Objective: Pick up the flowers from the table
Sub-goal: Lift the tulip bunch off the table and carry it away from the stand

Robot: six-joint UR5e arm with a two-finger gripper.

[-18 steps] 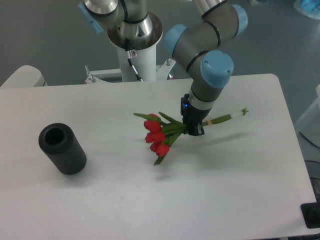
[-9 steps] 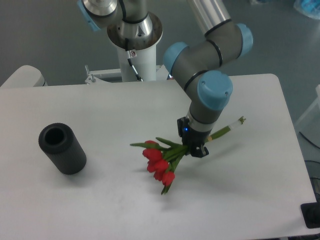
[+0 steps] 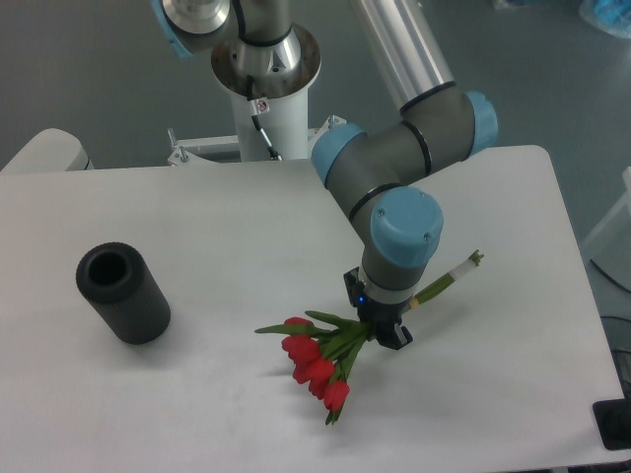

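Observation:
The flowers, a bunch of red tulip buds with green stems and leaves, hang in my gripper above the white table. The buds point down-left at the near centre. The stem ends stick out up-right behind the wrist. My gripper is shut on the stems near their middle. The fingers are small and dark, mostly hidden under the wrist.
A black hollow cylinder stands on the left of the table. The arm's white base column stands at the table's far edge. A dark object sits past the table's near right corner.
My gripper has moved toward the table's near edge, carrying the flowers with it. The buds now sit lower in the picture. The cylinder has not moved.

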